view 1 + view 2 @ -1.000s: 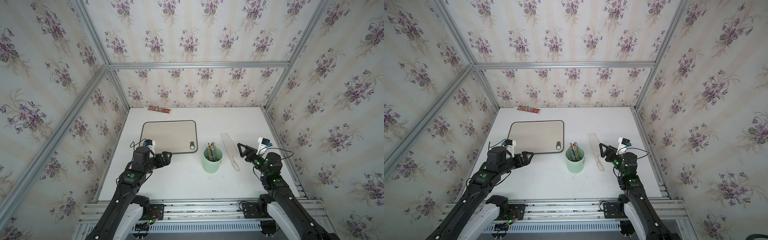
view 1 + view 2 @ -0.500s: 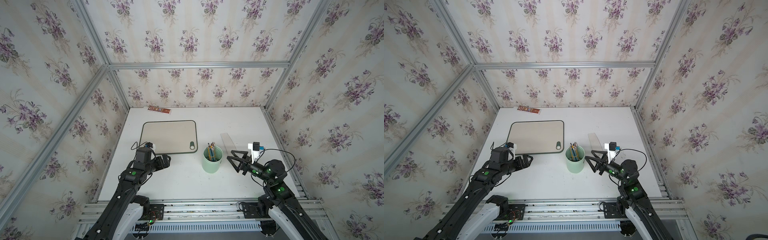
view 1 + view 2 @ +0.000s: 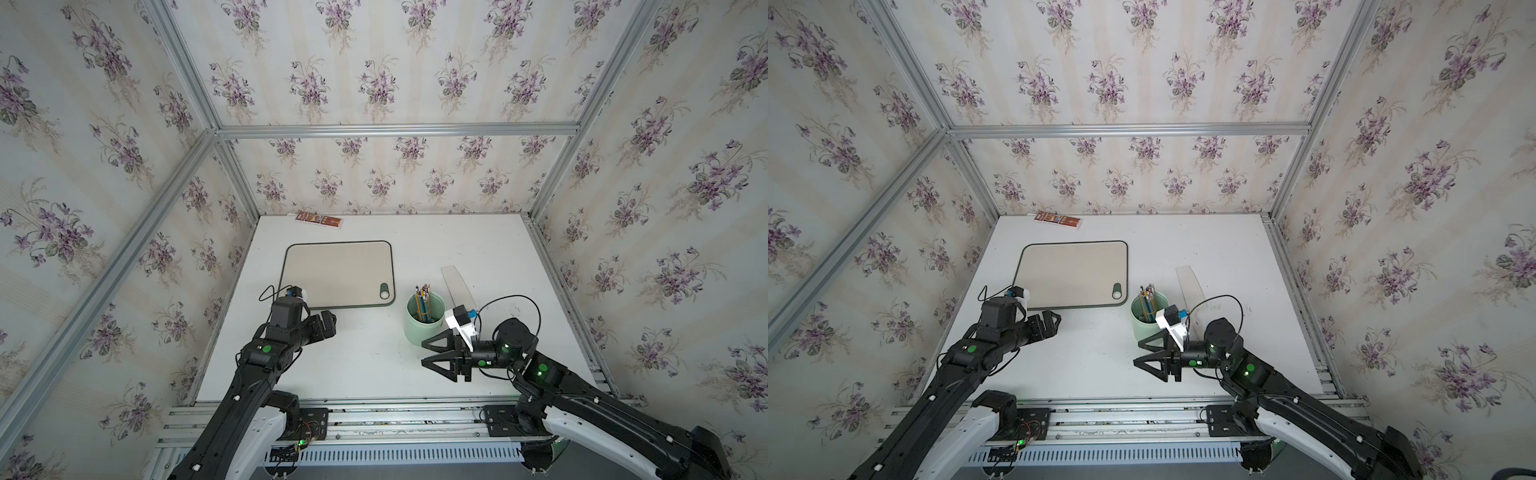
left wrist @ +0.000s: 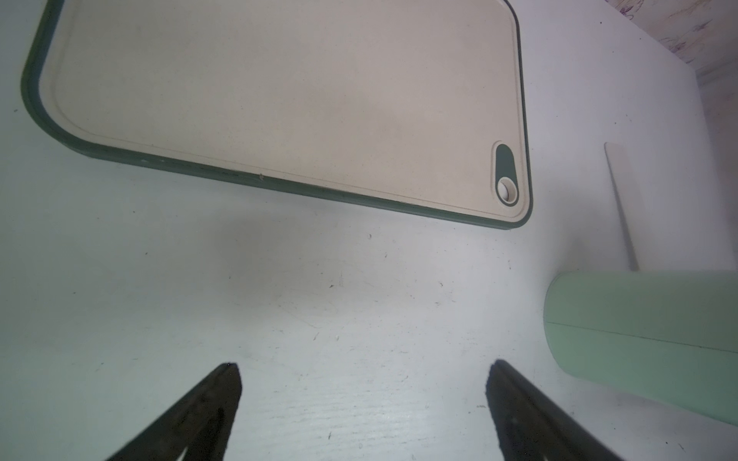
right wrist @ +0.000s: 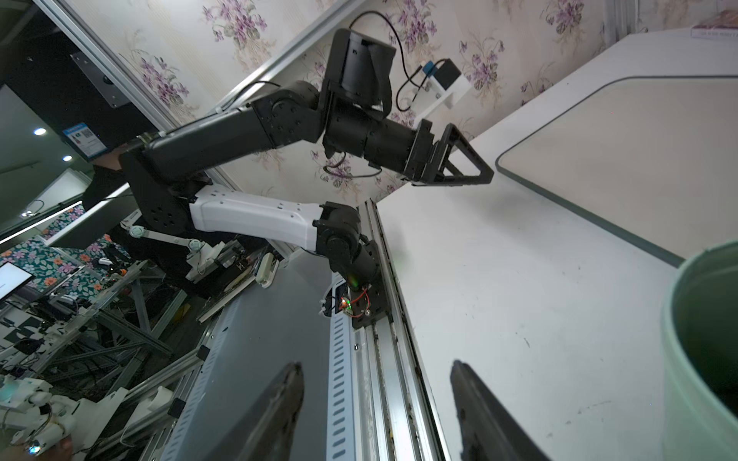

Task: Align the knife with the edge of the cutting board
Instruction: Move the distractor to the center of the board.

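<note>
The beige, green-rimmed cutting board (image 3: 338, 274) (image 3: 1073, 272) lies flat at the table's back left, its oval hole at the near right corner. The white knife (image 3: 455, 282) (image 3: 1188, 282) lies on the table right of the green cup, apart from the board, with its near end hidden behind my right wrist. My left gripper (image 3: 326, 326) (image 4: 365, 369) hovers open just in front of the board's near edge (image 4: 279, 187), holding nothing. My right gripper (image 3: 424, 353) (image 5: 376, 365) is open and empty, pointing left over the table's front, in front of the cup.
A mint green cup (image 3: 424, 318) (image 3: 1148, 320) holding several pencils stands between the board and the knife. A brown flat box (image 3: 319, 220) lies against the back wall. Aluminium rails (image 3: 374, 415) run along the table's front edge, and floral walls enclose the other sides.
My right gripper has swung away from the knife, toward the front and left, past the cup, and its jaws have narrowed. My left gripper has drawn back slightly from the board.
</note>
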Controlling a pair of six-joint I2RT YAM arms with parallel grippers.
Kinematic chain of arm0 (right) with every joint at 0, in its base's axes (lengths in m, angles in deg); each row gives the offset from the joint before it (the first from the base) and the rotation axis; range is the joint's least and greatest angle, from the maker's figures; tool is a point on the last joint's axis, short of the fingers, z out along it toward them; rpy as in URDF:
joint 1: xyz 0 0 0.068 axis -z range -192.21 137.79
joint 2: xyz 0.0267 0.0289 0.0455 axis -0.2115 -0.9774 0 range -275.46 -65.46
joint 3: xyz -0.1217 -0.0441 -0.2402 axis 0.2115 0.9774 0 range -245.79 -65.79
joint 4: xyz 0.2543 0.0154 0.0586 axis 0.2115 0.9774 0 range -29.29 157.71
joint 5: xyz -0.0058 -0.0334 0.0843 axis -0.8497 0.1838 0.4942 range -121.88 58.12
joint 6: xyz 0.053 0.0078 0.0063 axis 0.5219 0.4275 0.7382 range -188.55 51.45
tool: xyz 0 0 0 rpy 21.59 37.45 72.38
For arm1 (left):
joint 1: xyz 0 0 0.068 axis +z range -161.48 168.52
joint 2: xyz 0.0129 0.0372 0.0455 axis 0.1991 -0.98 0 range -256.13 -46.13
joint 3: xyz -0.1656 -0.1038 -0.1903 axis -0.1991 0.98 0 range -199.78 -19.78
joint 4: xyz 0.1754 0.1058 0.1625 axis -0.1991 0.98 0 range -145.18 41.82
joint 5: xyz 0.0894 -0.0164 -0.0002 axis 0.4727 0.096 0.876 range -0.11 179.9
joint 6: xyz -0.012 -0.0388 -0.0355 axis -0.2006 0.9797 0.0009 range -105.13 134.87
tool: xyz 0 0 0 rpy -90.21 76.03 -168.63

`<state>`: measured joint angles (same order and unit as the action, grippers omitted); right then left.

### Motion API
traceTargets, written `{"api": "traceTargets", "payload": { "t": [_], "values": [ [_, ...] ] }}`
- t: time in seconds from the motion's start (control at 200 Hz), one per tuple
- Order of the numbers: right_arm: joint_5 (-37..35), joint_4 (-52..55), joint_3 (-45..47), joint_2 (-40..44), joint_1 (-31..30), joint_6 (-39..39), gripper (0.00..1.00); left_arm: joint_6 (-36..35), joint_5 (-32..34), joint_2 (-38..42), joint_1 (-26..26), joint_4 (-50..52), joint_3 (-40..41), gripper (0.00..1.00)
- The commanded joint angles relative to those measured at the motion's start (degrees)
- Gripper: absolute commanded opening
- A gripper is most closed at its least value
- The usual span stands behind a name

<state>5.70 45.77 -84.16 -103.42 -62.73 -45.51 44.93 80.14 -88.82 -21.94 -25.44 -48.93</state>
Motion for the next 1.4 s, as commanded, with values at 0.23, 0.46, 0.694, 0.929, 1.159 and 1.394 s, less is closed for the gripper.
{"api": "traceTargets", "payload": {
  "t": [0.23, 0.46, 0.694, 0.929, 1.159, 1.394],
  "values": [
    [-16.09, 4.06, 0.17, -9.74, -6.43, -4.77, 0.62, -1.06, 3.43, -0.72, 0.02, -1.09, 1.31, 0.99],
    [-25.18, -4.04, 2.90, -16.32, -6.39, -4.41, 0.64, -0.97, 4.02, -1.47, 0.05, -1.61, 1.57, 0.99],
    [-34.54, -11.78, -1.92, -30.45, -4.08, -4.34, 0.62, -0.79, 5.19, -1.73, 0.01, -1.79, 1.85, 0.99],
    [-35.73, -16.82, -8.80, -42.34, 3.36, -2.75, 0.61, -0.62, 5.80, -0.90, 0.02, -1.92, 2.24, 0.99],
    [-34.79, -16.83, -18.57, -54.64, 10.64, -4.15, 0.61, -0.53, 6.24, -0.92, 0.01, -1.96, 2.31, 0.99],
    [-28.59, -17.65, -30.11, -66.68, 18.16, -3.94, 0.62, -0.76, 5.53, -0.98, 0.02, -2.31, 2.51, 0.99]
  ]
}}
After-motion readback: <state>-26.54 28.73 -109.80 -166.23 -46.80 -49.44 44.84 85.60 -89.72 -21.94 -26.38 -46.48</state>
